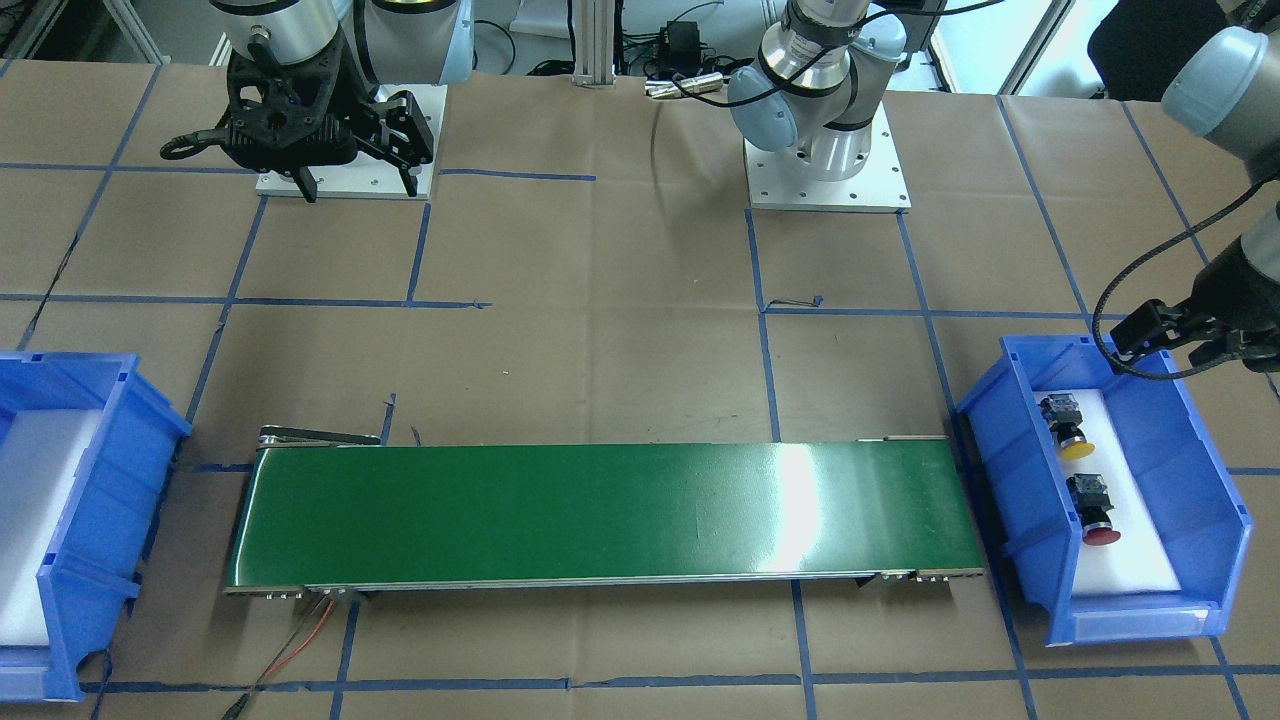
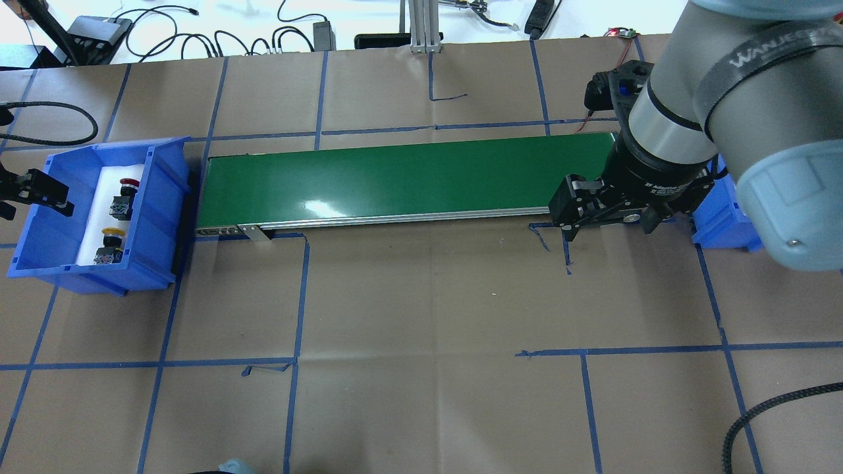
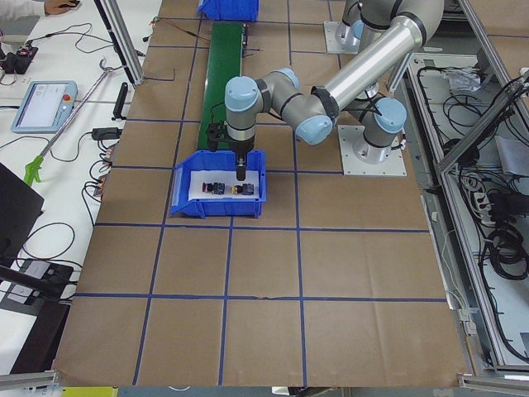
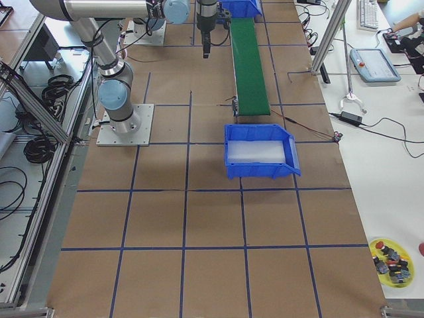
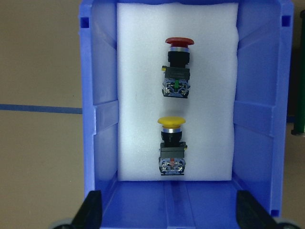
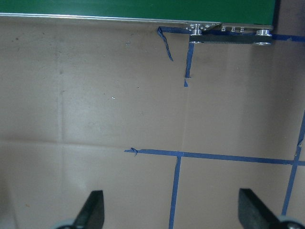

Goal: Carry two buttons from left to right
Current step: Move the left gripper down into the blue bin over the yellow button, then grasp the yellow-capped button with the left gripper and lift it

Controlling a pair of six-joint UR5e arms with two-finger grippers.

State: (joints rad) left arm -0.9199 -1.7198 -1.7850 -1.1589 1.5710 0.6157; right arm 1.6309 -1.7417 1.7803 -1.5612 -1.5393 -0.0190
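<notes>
Two buttons lie on white foam in the blue bin (image 1: 1005, 460) on my left. The yellow-capped button (image 1: 1070, 432) is nearer the robot and the red-capped button (image 1: 1095, 515) is farther. Both also show in the left wrist view, red (image 5: 177, 67) above yellow (image 5: 171, 145), and in the overhead view, red (image 2: 125, 194) and yellow (image 2: 108, 247). My left gripper (image 1: 1160, 335) hovers open and empty above the bin's robot-side rim; its fingertips (image 5: 93, 210) show wide apart. My right gripper (image 2: 609, 229) is open and empty above bare paper beside the conveyor's right end.
A green conveyor belt (image 1: 600, 510) runs between the two bins. A second blue bin (image 1: 110, 480) with bare white foam stands at its right end, partly hidden by my right arm in the overhead view (image 2: 718, 220). Brown paper with blue tape lines covers the table.
</notes>
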